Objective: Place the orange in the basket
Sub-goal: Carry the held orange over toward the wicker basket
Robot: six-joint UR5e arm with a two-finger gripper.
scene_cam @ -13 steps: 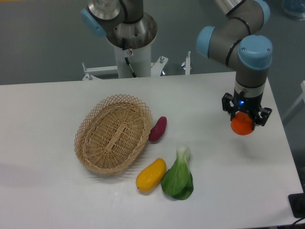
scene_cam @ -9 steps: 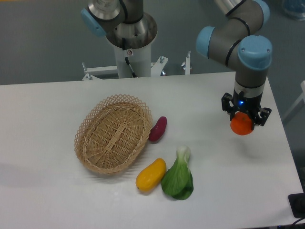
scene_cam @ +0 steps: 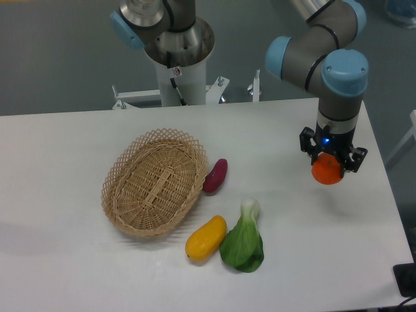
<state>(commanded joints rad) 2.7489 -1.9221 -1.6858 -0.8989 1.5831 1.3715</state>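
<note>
Tan wicker marks the goal: the oval basket [scene_cam: 155, 184] sits at the left of the white table [scene_cam: 65, 143], its woven floor showing nothing inside. Just off its right rim lies a purple sweet potato [scene_cam: 215, 176], and below that a yellow mango [scene_cam: 205, 238] beside a head of bok choy [scene_cam: 244, 240]. Far to the right, well apart from all of these, the gripper [scene_cam: 327, 170] hangs above the table with its fingers pinching the orange [scene_cam: 327, 171] from both sides. Doing the carry well means travelling leftward high enough to pass over the sweet potato and the lattice rim, stopping above the basket's middle, then lowering close to the weave before letting go, so the round fruit does not bounce or roll out.
</note>
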